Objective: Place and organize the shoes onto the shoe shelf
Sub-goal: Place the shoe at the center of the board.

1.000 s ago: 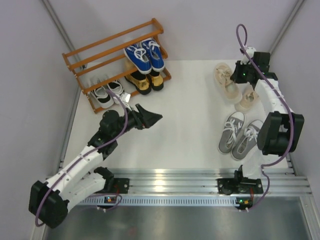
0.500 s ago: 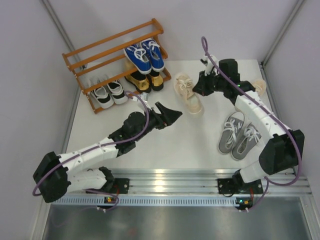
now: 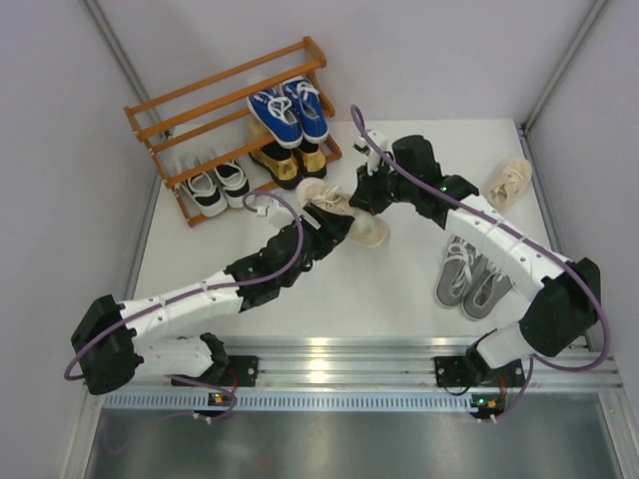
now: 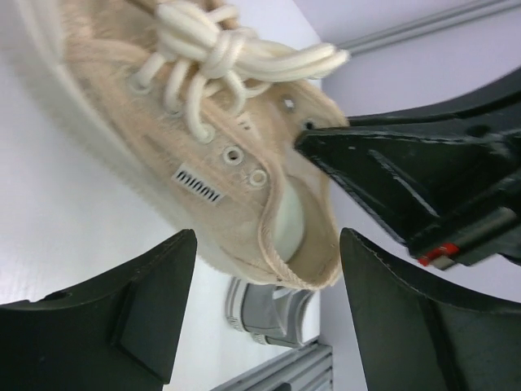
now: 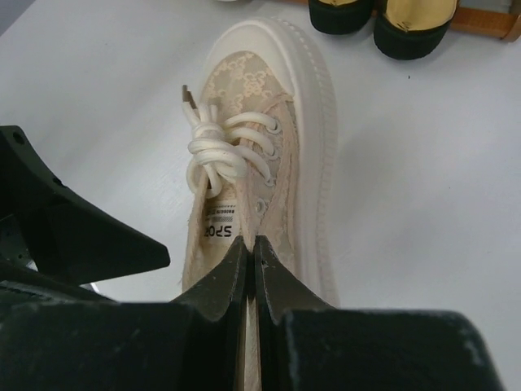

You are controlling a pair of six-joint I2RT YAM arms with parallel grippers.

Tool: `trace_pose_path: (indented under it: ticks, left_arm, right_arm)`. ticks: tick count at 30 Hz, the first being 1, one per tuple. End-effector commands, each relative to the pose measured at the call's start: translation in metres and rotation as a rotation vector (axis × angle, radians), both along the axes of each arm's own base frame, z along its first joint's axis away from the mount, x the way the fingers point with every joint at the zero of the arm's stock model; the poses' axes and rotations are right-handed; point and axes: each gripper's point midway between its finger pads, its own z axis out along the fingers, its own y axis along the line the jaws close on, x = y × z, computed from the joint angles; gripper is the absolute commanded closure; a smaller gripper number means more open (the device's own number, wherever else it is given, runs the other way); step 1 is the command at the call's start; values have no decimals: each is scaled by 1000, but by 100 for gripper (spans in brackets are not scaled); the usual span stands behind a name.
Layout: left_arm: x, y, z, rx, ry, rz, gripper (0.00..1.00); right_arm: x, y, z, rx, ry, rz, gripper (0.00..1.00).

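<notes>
My right gripper [image 3: 367,203] is shut on the collar of one beige lace-up [image 3: 351,218] at the table's middle; the wrist view shows its jaws [image 5: 252,244] pinched on the shoe's [image 5: 260,138] side wall. My left gripper [image 3: 332,226] is open, its fingers either side of that shoe's heel [image 4: 269,244] without gripping it. The other beige shoe [image 3: 506,182] lies at the far right. The grey sneakers [image 3: 469,274] sit near right. The orange-brown shelf [image 3: 190,95] holds the blue sneakers [image 3: 290,110], gold loafers [image 3: 290,160] and black-and-white sneakers [image 3: 220,185].
The gold loafers' toes [image 5: 383,16] are just beyond the held shoe. A grey sneaker [image 4: 264,305] shows under the heel in the left wrist view. The two grippers meet close together at the table's middle. Grey walls enclose the left, back and right.
My right arm has carried the beige shoe from the far right to the table's middle. My left arm has reached forward, and its open fingers now flank the shoe's heel.
</notes>
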Motion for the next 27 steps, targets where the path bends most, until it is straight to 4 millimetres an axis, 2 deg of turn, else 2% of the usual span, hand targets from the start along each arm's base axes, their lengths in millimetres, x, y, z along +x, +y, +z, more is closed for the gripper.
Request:
trace_pose_path:
  ticks: [1,8,13,17,18,19,20,23,24,25,27]
  left_arm:
    - [2,17,-26,85,82,96,24]
    - [7,14,-38,135,88,104,24]
    - [11,14,-56,197,123,125,24]
    - [11,12,-64,220,131,118,30]
    - [11,14,-66,225,133,122,43]
    - [10,15,-68,225,136,124,48]
    - [8,19,-73,233,141,127,50]
    - [6,27,-77,244,138,140,68]
    - [6,30,-76,246,134,146,71]
    - [5,31,-77,258,128,145,79]
    - [5,36,-78,266,122,154,85]
  right_arm:
    - [6,16,52,93,-160,17,100]
    - [0,20,40,85,-146,34,100]
    - [-4,23,32,80,-135,46,100]
    - [-5,23,26,78,-131,49,100]
    - [-5,22,24,75,-127,44,100]
    - [-5,22,22,74,-126,44,100]
    - [-5,22,21,72,-128,44,100]
    - [-5,23,13,66,-114,46,100]
    - [-5,23,11,66,-111,48,100]
    - [-5,23,9,64,-107,50,100]
    - [-7,24,9,67,-104,58,100]
